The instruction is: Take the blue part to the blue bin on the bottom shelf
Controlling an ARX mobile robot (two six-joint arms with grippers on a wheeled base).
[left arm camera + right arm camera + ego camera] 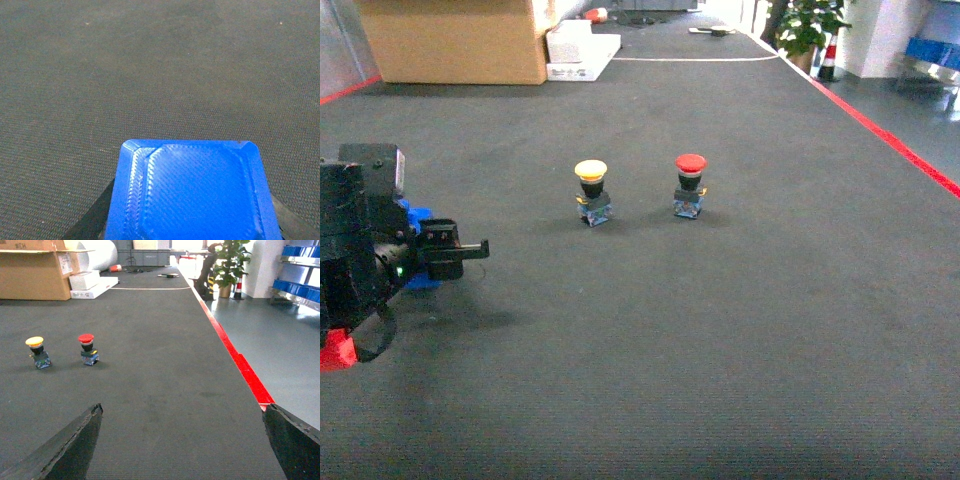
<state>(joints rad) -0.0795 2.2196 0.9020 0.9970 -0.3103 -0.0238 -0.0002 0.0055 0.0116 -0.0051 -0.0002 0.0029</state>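
Observation:
My left gripper [460, 250] is at the left edge of the head view, low over the dark carpet, shut on the blue part [416, 216]. In the left wrist view the blue part [195, 190] is a flat blue piece with a raised octagonal face. It fills the space between the dark fingers [92, 220]. My right gripper [181, 410] is open over bare carpet and does not show in the head view. Blue bins [295, 287] sit on a steel rack far off to the right, also seen in the head view [932, 50]. I cannot tell which level is the bottom shelf.
A yellow push-button [591, 190] and a red push-button [690, 183] stand on the carpet ahead. A red tape line [890, 135] marks the carpet's right edge. At the far end are a cardboard box [455, 40], white boxes [582, 50] and a potted plant [810, 25].

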